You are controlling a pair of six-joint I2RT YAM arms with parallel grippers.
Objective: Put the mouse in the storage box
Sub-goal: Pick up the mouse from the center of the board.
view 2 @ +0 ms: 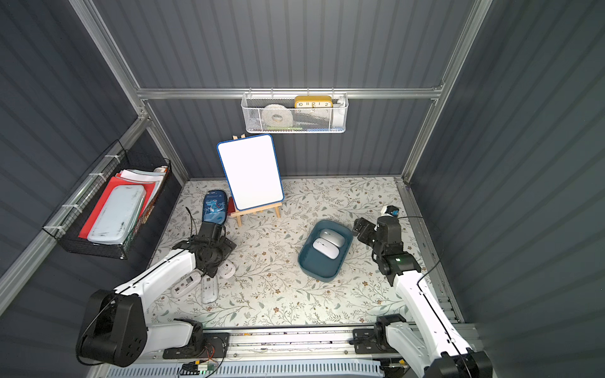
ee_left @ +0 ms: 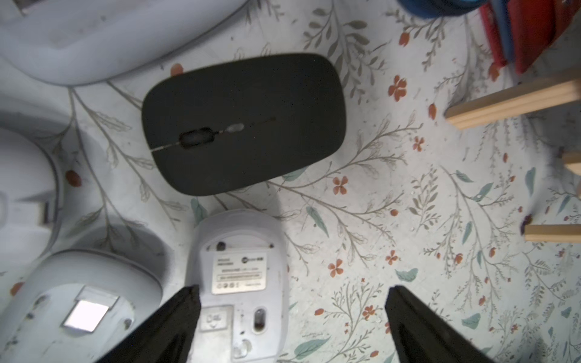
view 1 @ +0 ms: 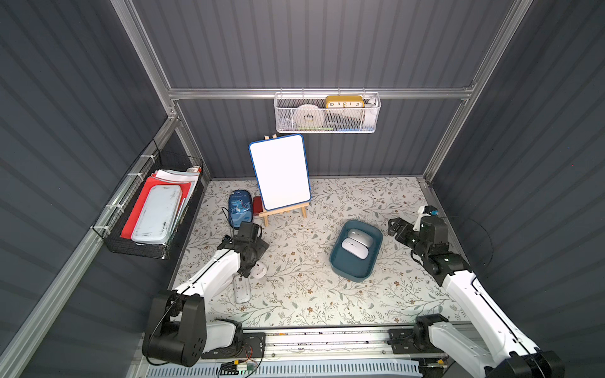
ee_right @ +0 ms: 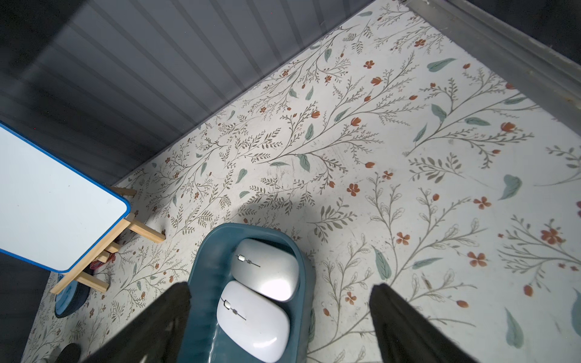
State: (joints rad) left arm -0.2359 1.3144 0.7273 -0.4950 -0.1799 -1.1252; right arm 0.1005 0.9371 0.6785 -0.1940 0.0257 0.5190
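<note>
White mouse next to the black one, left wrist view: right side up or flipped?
Flipped. The white mouse shows its underside: label plate, switch and sensor window face up.

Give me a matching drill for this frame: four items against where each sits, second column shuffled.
Items:
1. black mouse
2. yellow clock
3. whiteboard
4. silver mouse

Places:
a. in the white mesh basket
b. on the floral mat
c. on the wooden easel
d. in the storage box

Pairs: 1-b, 2-a, 3-c, 4-d
</note>
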